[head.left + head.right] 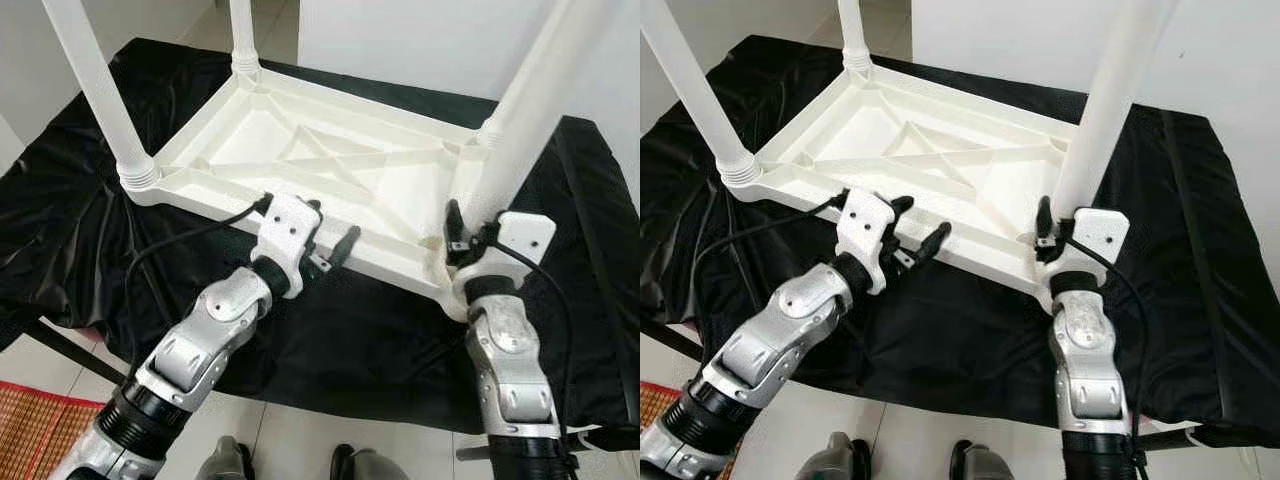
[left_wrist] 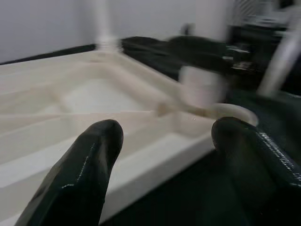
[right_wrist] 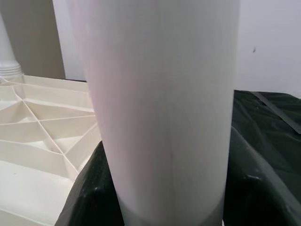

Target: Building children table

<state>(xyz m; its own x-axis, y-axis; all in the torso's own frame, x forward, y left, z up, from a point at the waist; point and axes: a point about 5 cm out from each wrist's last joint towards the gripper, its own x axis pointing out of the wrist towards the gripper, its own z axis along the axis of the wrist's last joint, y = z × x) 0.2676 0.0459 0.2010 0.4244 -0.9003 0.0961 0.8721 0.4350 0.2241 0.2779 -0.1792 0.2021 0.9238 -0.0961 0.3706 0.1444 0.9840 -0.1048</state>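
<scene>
Right gripper (image 1: 1058, 232), lower right of centre in the right eye view: closed round the base of a white table leg (image 1: 1095, 115), held upright over the near right corner of the upturned tabletop (image 1: 930, 160). Left gripper (image 1: 918, 228), lower left of centre: fingers spread wide, holding nothing, poised just at the tabletop's near edge. Tabletop lying underside up on a black cloth (image 1: 1200, 250), with two more legs (image 1: 690, 90) standing at the upper left corners.

Risk, as a judgement: leg tilted or not seated in its socket, then jamming or tipping once released; tabletop sliding on the loose cloth under sideways push, with the left gripper not yet bracing it.

Right wrist view: leg (image 3: 160, 108) close up between the black fingers (image 3: 89, 197), grip plain, socket hidden. Head views: whole layout, leg's lean, both arms. Left wrist view, blurred: open fingers (image 2: 80, 174) over the rim.
</scene>
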